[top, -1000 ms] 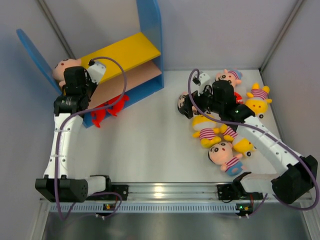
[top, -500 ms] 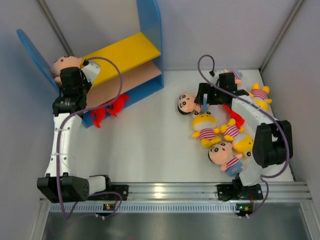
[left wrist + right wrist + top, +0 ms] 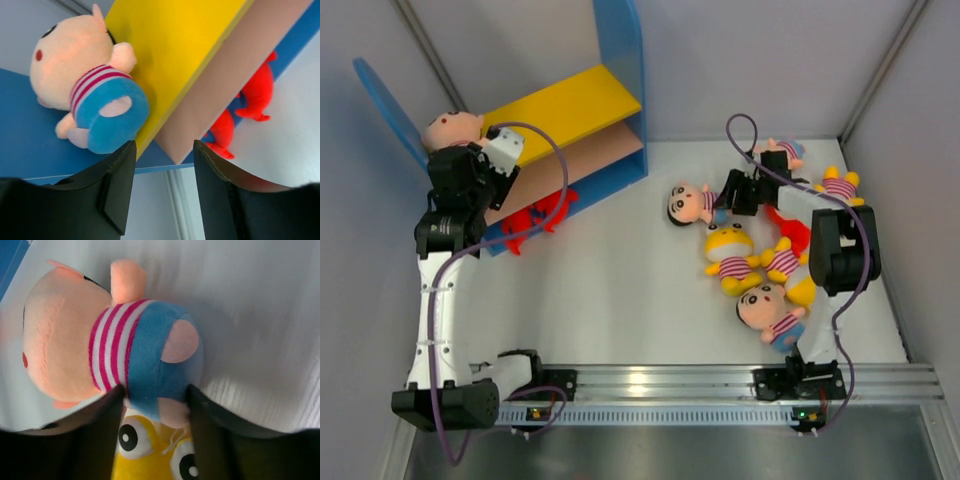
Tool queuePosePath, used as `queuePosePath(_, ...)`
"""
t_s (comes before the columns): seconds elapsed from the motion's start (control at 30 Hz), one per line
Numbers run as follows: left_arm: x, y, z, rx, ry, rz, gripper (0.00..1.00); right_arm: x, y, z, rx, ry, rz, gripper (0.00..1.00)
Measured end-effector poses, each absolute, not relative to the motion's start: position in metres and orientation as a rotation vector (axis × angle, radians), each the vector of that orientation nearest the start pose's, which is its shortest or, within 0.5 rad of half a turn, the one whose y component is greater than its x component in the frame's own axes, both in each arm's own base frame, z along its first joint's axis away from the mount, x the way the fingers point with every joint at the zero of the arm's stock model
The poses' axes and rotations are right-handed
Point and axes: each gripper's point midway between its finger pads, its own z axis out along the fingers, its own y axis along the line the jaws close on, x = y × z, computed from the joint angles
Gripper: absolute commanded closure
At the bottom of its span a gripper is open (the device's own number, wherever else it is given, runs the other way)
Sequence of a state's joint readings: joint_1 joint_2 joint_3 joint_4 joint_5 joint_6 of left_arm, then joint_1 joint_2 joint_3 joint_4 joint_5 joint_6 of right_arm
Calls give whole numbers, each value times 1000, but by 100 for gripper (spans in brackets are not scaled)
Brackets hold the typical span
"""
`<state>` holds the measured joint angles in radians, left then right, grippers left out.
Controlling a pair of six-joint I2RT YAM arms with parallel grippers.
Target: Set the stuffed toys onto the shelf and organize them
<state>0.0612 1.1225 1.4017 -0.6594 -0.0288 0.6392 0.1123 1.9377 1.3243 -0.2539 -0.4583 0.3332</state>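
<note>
At the right side of the white table, the right claw is pinching a pink-faced plush doll in a red-and-white striped shirt. It holds the doll by the round blue bottom, with one black finger touching on each side. This doll lies on its side on the table, and a yellow plush creature with big eyes is just beside it. Near them, more stuffed toys lie in a loose heap. At the far left, the left claw is spread and holds nothing. Before it, a second pink-faced striped doll lies on the yellow upper board of the small open shelf, touching the blue side panel. Below the tan-pink lower board, red plush monsters lie at the foot of the shelf.
</note>
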Motion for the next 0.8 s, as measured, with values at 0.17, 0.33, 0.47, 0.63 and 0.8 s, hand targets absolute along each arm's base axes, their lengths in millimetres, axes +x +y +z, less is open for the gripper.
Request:
queuePosePath(0.17, 329, 30, 343, 576, 1932, 345, 40, 454, 151, 68, 136, 2422, 867, 100)
queuePosePath(0.33, 318, 19, 335, 582, 1968, 262, 39, 431, 154, 81, 201, 2392, 891, 100)
queuePosePath(0.47, 313, 15, 337, 579, 1974, 228, 36, 417, 165, 131, 185, 2293, 877, 100)
queuePosePath(0.63, 310, 15, 342, 576, 1969, 233, 36, 395, 208, 248, 67, 2038, 946, 100)
queuePosePath(0.8, 308, 18, 342, 550, 1980, 247, 36, 392, 253, 365, 4, 1794, 1013, 100)
